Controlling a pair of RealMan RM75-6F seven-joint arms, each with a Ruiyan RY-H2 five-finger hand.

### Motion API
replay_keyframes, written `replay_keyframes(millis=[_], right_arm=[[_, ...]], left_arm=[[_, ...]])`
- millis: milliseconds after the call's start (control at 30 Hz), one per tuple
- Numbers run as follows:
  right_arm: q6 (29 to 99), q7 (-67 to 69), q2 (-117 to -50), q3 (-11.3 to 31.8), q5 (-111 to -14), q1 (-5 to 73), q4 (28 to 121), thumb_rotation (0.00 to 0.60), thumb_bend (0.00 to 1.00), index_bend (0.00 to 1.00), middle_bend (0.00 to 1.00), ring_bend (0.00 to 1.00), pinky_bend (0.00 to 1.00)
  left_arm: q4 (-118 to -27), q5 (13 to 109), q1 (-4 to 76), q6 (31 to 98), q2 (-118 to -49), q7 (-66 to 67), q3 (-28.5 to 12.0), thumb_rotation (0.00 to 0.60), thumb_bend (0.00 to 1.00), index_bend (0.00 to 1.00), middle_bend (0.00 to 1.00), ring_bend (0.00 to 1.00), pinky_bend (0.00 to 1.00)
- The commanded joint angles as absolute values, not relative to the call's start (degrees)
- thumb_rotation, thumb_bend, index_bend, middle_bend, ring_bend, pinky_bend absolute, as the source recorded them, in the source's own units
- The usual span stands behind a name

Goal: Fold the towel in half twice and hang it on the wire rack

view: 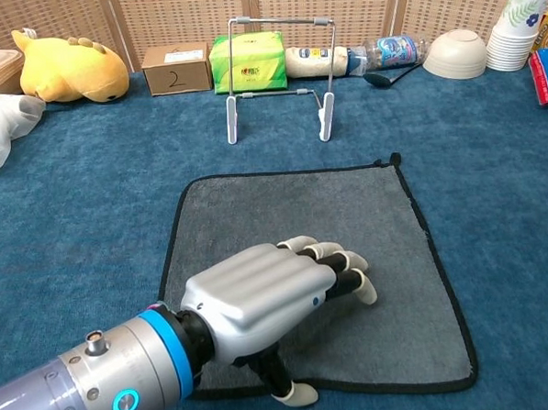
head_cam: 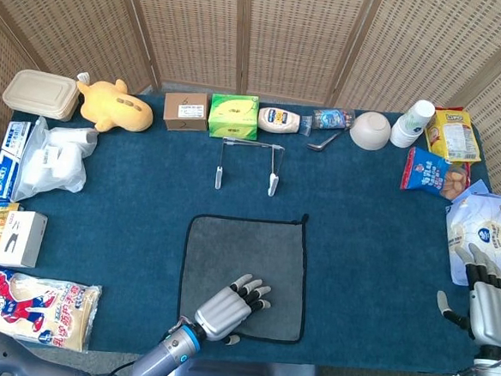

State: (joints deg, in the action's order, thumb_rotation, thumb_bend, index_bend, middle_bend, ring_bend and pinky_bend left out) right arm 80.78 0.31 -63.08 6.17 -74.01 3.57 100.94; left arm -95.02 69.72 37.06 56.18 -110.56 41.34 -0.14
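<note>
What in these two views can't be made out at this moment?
- Towel under the left hand, both views: the hand hides the cloth beneath its palm.
- Right hand, head view only: at the frame corner, its wrist cut off.
- Box label text, both views: too small.
</note>
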Motion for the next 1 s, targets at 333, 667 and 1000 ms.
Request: replay_keyframes(millis=[333,667,1000], right_arm=[[80.81,0.23,-62.97,6.37,-73.96,3.53,101.02,0.600,0.38,0.10,0.03,0.00,0.00],[80.81,0.02,-62.99,6.43,-73.98,3.49,101.15,0.600,0.38,0.10,0.03,0.00,0.00],[80.92,0.12,-62.84,6.48,-73.91,3.28,101.24,0.600,0.38,0.10,0.03,0.00,0.00]], left_arm=[[-93.38,70.79,36.74,58.31,-111.53,39.85,-0.95,0.600,0.38,0.22,0.13,0.00,0.00],[-93.21,70.90,36.29,59.02,-111.29,38.48,-0.90,0.600,0.40,0.32,0.14,0.01,0.00],[-93.42,70.93,35.70,60.27,-111.43,38.33,-0.79,0.600,0.40,0.54,0.19,0.04,0.00]])
